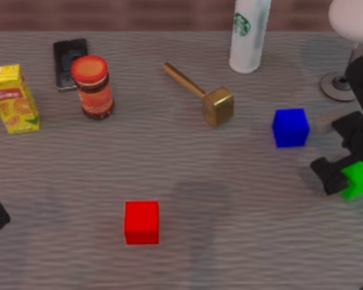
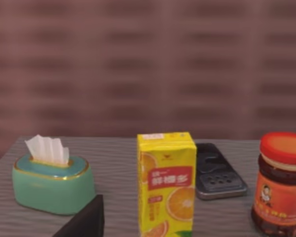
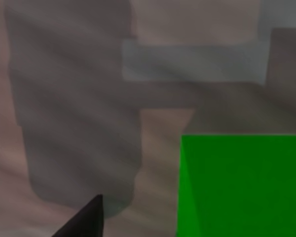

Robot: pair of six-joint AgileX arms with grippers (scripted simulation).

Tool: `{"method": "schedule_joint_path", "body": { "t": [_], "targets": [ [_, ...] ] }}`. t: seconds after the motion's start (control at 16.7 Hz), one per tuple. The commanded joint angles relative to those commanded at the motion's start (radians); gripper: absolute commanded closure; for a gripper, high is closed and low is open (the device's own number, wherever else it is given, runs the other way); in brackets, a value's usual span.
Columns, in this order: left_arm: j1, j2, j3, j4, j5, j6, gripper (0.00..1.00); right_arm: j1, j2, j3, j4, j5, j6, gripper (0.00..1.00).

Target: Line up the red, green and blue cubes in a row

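Grey desk (image 1: 230,199) bears a red cube (image 1: 141,222) and blue cube (image 1: 290,127); also juice carton (image 1: 12,98), jar (image 1: 93,86), hammer (image 1: 202,95). A tissue box (image 2: 53,183) sits beside the carton.

Place: you face a rendered, home-like tabletop.
Surface: grey woven-textured table (image 1: 230,199).
Backdrop: brown brick wall (image 2: 148,64).
Clutter: yellow orange-juice carton (image 2: 166,183), mint-green tissue box (image 2: 52,185), red-lidded brown sauce jar (image 2: 281,182).
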Motion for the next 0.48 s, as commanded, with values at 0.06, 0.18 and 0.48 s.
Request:
{"method": "schedule_joint_path", "body": {
  "t": [0.06, 0.18, 0.48],
  "targets": [
    [0.000, 0.000, 0.000, 0.000, 0.000, 0.000, 0.00, 0.000, 0.000, 0.000, 0.000, 0.000, 0.000, 0.00],
    [0.000, 0.000, 0.000, 0.000, 0.000, 0.000, 0.00, 0.000, 0.000, 0.000, 0.000, 0.000, 0.000, 0.00],
    [0.000, 0.000, 0.000, 0.000, 0.000, 0.000, 0.00, 0.000, 0.000, 0.000, 0.000, 0.000, 0.000, 0.38]
  ]
}}
